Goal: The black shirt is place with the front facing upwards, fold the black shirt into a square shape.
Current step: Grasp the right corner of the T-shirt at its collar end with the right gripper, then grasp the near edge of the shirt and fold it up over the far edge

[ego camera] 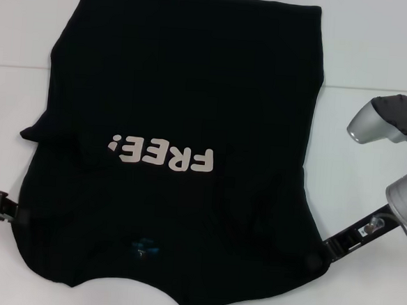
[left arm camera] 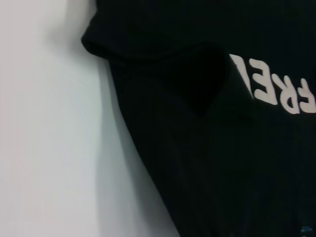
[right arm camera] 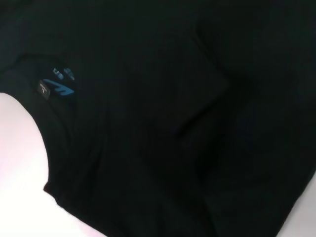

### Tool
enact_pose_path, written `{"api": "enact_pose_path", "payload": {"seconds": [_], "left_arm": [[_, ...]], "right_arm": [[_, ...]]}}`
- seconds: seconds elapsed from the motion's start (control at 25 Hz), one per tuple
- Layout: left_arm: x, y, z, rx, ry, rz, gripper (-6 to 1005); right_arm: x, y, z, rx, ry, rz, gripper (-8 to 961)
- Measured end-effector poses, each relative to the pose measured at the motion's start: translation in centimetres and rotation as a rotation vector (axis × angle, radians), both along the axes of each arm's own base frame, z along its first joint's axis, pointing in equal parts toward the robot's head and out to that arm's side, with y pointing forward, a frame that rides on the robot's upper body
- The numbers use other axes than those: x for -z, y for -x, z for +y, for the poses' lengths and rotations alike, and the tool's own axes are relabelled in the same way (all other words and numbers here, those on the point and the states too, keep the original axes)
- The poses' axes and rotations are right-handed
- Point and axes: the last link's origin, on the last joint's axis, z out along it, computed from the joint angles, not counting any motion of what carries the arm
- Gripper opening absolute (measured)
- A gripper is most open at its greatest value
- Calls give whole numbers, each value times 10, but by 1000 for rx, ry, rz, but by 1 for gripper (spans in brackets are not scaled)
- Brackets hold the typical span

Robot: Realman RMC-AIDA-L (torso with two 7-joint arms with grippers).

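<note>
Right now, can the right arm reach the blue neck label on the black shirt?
Probably yes. The right claw sits at the black shirt's near corner, and only flat cloth lies between it and the label.

We cannot see either gripper's fingers against the black shirt [ego camera: 178, 109]; its collar edge lies wholly within the head view, and its blue label [ego camera: 143, 246] is unreadable.
</note>
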Motion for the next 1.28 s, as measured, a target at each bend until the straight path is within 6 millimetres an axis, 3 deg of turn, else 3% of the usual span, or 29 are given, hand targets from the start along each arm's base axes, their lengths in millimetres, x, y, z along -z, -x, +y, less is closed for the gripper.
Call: {"api": "enact_pose_path", "payload": {"seconds": [0.2,0.36,0.6,0.76,0.84,0.96,1.28], "left_arm": [[1,-3,-9,19,52,-130,43],[6,-6,-29,38,133,-279,43],[18,-12,-74,31,277,-479,43],[34,-14,-103,-24,371,-592,43],[37,-13,-108,-37,370,-612,43],[32,-15,-97,-30,301,-624,43],[-10,-11,-15,-107,-162,-555,42]], "right_arm": [[-19,-6,0,-7,17,2,45],[-44,-20,-8,0,49,23,25],[-70,-49,-44,-21,185,70,29],[-71,-66,-69,17,265,75,31],[-70,-68,-72,24,258,93,32],[-69,-61,-62,5,189,150,34],[-86,-35,10,126,-280,316,38]]}}
